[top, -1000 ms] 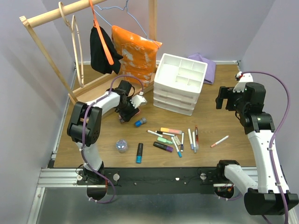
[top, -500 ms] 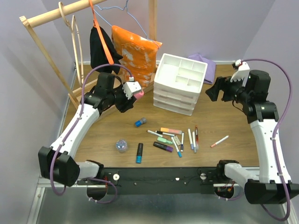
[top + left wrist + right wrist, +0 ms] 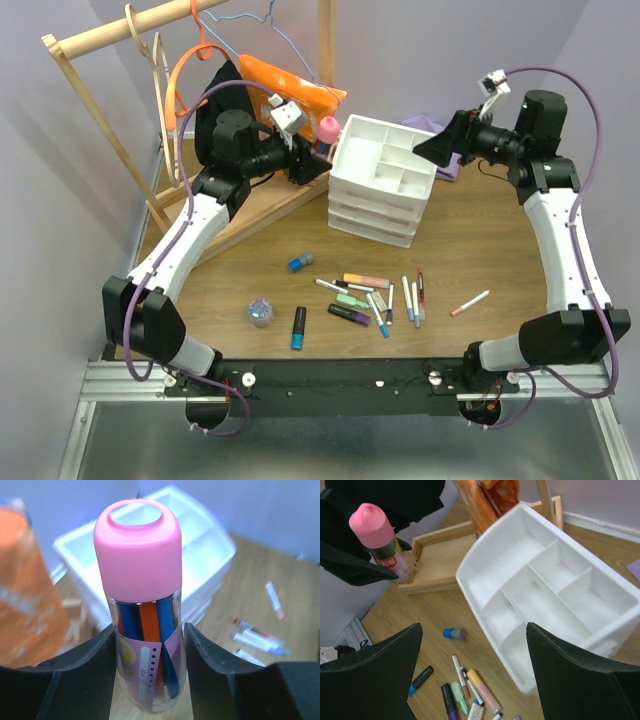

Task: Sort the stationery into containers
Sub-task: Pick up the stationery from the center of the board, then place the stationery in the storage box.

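Divided tray's (image 3: 370,150) floors bare; pink-capped bottle (image 3: 326,130) beside

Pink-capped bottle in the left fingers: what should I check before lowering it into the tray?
1. Grip: pink-capped bottle clamped between left fingers: ok.
2. Bottle over the tray: not ok, it hangs outside the left rim.
3. Compartments free: ok, all look empty.
4. Right fingers out of the way: ok, open, holding nothing, at the tray's opposite side.
5. Bottle fits the nearest compartment: cannot tell.
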